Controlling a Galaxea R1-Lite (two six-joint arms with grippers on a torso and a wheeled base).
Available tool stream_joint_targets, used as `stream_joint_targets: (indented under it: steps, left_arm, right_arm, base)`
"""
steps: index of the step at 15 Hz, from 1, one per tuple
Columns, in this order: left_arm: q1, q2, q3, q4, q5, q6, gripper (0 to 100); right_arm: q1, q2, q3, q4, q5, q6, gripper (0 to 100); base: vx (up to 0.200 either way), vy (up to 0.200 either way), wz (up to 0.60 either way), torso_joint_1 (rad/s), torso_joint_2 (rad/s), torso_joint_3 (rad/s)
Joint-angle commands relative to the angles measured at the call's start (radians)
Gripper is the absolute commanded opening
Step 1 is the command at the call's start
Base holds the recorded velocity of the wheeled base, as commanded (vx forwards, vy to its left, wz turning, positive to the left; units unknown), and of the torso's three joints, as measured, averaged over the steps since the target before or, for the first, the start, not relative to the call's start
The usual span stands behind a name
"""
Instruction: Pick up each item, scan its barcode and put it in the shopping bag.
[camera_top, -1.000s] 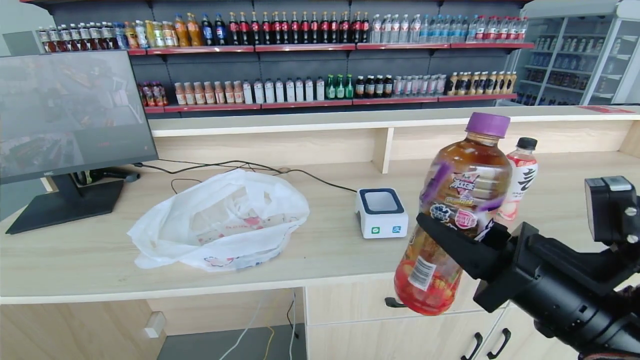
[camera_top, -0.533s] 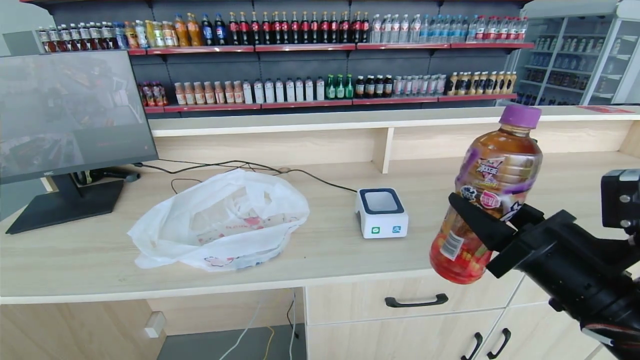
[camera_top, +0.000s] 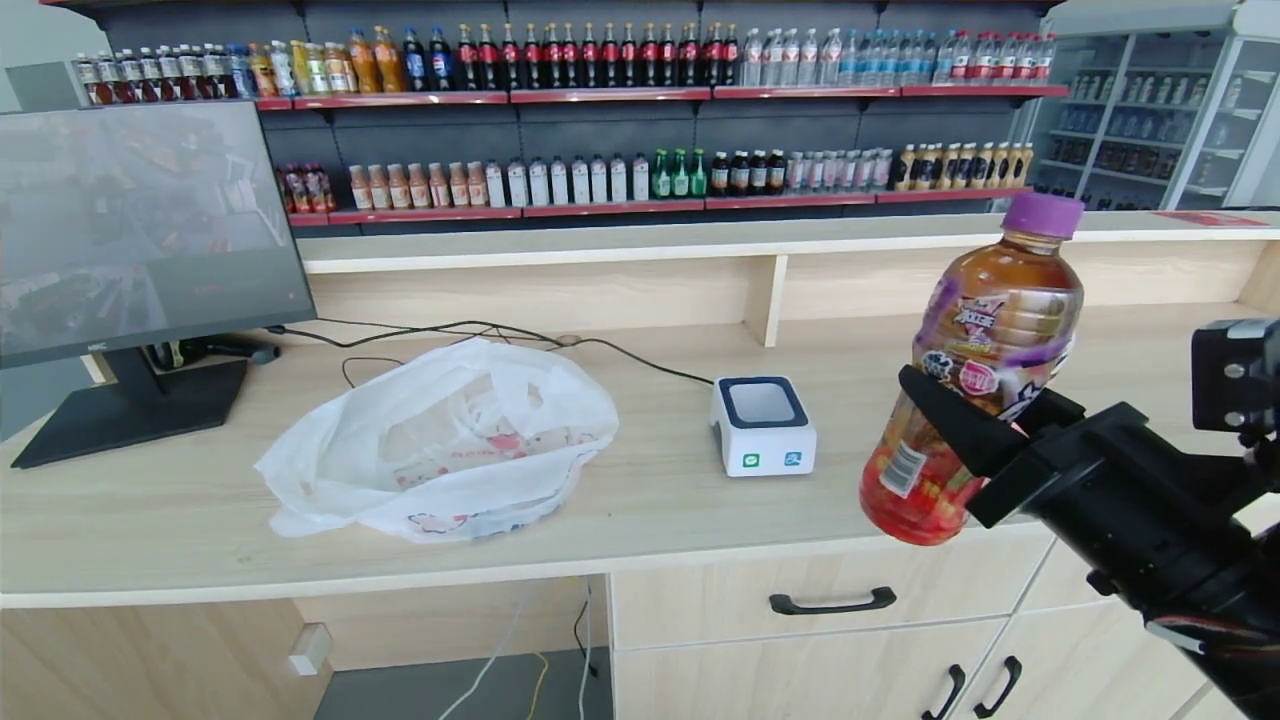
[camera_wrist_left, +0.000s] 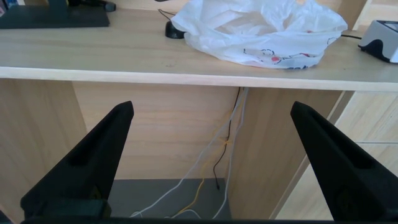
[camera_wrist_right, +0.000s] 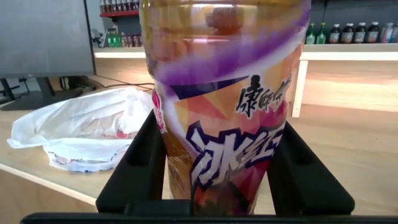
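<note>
A tea bottle (camera_top: 985, 340) with a purple cap and a colourful label hangs tilted above the counter's front right edge. My right gripper (camera_top: 992, 412) is shut on its lower half, a barcode patch facing left below the finger. In the right wrist view the bottle (camera_wrist_right: 224, 93) stands between the black fingers (camera_wrist_right: 140, 155). The white barcode scanner (camera_top: 762, 425) sits on the counter left of the bottle. The white shopping bag (camera_top: 440, 440) lies open farther left. My left gripper (camera_wrist_left: 211, 162) is open at about counter height, in front of the bag (camera_wrist_left: 267, 28).
A monitor (camera_top: 140, 230) on a black stand occupies the counter's far left, with black cables (camera_top: 470, 330) running behind the bag. A raised wooden shelf (camera_top: 770, 270) lines the counter's back. Drawers with black handles (camera_top: 830, 602) sit below. Drink shelves fill the wall behind.
My right gripper has carried the bottle to the right and slightly up, away from the scanner. A white bottle on the counter is now hidden behind it. The left arm has moved slightly.
</note>
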Motion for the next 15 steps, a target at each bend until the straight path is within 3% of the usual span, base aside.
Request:
stream_joint_targets:
  steps: [1, 6, 9, 12, 14, 15]
  left_arm:
    - [0.0, 0.0, 0.0, 0.0, 0.002, -0.001, 100]
    - [0.0, 0.0, 0.0, 0.0, 0.0, 0.001, 100]
    - [0.0, 0.0, 0.0, 0.0, 0.0, 0.001, 100]
    - [0.0, 0.0, 0.0, 0.0, 0.0, 0.001, 100]
    - [0.0, 0.0, 0.0, 0.0, 0.0, 0.001, 100]
    - [0.0, 0.0, 0.0, 0.0, 0.0, 0.001, 100]
  right_arm:
    - [0.0, 0.01, -0.011, -0.001, 0.002, 0.0, 0]
    - [0.0, 0.024, -0.014, -0.001, 0.009, -0.011, 0]
    - [-0.023, 0.047, -0.019, -0.001, 0.057, -0.081, 0]
    - [-0.068, 0.087, -0.07, -0.001, 0.281, -0.285, 0]
    - [-0.106, 0.15, -0.142, -0.001, 0.305, -0.4, 0]
    - [-0.137, 0.192, -0.175, -0.001, 0.367, -0.471, 0]
  base:
    - [0.0, 0.2, 0.0, 0.007, 0.0, 0.012]
    - [0.0, 0.2, 0.0, 0.007, 0.0, 0.005]
    - [0.0, 0.0, 0.0, 0.0, 0.0, 0.0]
    - [0.0, 0.0, 0.0, 0.0, 0.0, 0.0]
    - [0.0, 0.0, 0.0, 0.0, 0.0, 0.0]
    - [0.0, 0.0, 0.0, 0.0, 0.0, 0.0]
